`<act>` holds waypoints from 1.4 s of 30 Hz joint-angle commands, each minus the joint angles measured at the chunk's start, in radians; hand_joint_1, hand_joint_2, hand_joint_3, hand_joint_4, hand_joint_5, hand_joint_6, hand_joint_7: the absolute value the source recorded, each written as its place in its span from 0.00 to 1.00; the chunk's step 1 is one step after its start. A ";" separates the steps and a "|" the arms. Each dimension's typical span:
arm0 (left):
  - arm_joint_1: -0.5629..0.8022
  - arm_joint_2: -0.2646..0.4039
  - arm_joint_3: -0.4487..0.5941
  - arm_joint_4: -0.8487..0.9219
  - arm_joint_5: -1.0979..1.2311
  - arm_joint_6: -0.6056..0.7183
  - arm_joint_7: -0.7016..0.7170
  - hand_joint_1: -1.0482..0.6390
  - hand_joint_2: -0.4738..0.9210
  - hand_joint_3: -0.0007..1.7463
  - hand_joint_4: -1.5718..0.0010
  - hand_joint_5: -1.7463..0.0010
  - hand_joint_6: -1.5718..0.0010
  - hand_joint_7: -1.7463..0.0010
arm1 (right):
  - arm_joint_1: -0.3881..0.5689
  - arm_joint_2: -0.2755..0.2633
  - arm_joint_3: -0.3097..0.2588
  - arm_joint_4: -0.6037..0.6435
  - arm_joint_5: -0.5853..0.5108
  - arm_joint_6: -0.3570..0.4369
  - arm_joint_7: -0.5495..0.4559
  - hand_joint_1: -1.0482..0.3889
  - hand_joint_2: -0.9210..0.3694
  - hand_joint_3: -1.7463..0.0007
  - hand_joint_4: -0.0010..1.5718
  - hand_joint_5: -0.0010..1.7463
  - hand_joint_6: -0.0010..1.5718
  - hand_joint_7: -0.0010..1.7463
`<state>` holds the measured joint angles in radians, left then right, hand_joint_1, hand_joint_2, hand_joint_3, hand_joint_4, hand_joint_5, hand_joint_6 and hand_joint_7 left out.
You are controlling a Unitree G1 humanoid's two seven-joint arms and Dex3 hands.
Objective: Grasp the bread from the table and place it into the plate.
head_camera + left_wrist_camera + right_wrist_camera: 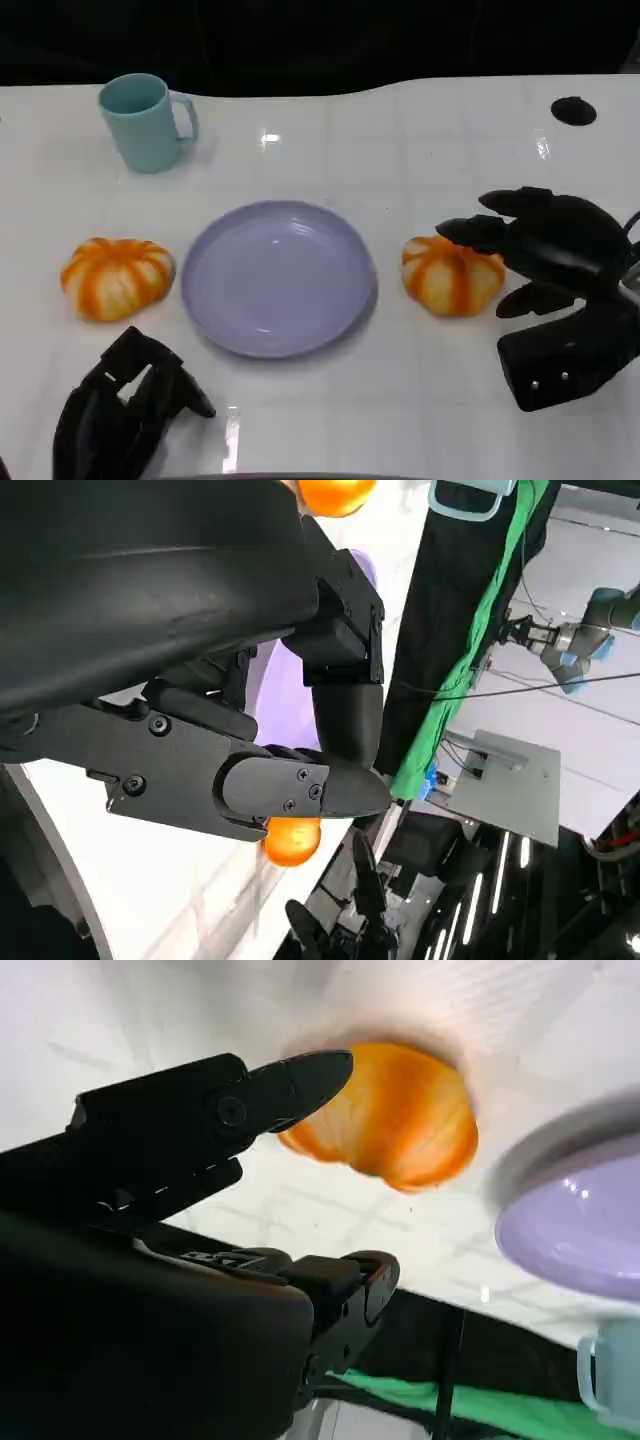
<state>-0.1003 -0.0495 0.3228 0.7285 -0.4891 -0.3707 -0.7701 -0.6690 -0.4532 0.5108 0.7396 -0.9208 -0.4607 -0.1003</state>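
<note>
Teal mug [145, 122] behind plate [278, 277], bread [452, 275] right, second bread [117, 277] left

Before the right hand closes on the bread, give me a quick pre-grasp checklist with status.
1. Right hand open, fingers apart: ok.
2. Fingers reach over the right bread: ok.
3. Contact with that bread: cannot tell.
4. Plate holds nothing, room to place: ok.
5. Left hand low at the near edge, away from the plate and the left bread: ok.
6. Mug stands at the far side, off the path from bread to plate: ok.
</note>
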 commanded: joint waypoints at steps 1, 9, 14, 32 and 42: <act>-0.001 0.006 0.005 -0.007 0.001 -0.015 0.013 0.27 1.00 0.15 0.58 0.00 0.66 0.12 | -0.050 0.016 0.044 0.059 -0.018 0.011 -0.009 0.36 0.07 1.00 0.13 0.02 0.17 0.00; -0.001 0.003 0.007 -0.007 -0.003 -0.018 0.006 0.26 1.00 0.13 0.58 0.00 0.67 0.12 | -0.092 0.057 0.104 0.139 -0.031 0.035 -0.017 0.34 0.06 1.00 0.13 0.03 0.16 0.00; 0.000 0.003 0.008 -0.011 -0.004 -0.011 0.010 0.27 1.00 0.13 0.58 0.00 0.67 0.12 | -0.126 0.107 0.133 0.226 -0.031 0.041 -0.055 0.34 0.07 1.00 0.13 0.03 0.16 0.00; 0.014 -0.002 0.011 -0.026 -0.009 -0.015 0.005 0.27 1.00 0.14 0.59 0.00 0.67 0.12 | -0.205 0.281 0.197 0.494 -0.004 0.111 -0.138 0.45 0.05 1.00 0.32 0.12 0.32 0.06; 0.031 -0.010 0.009 -0.061 -0.014 0.012 0.009 0.28 1.00 0.14 0.59 0.00 0.67 0.13 | -0.188 0.285 0.228 0.546 -0.012 0.051 -0.354 0.55 0.00 0.87 0.53 0.99 0.49 0.66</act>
<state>-0.0885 -0.0664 0.3275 0.6869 -0.4912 -0.3659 -0.7703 -0.8633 -0.1632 0.7200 1.2697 -0.9235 -0.4085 -0.4228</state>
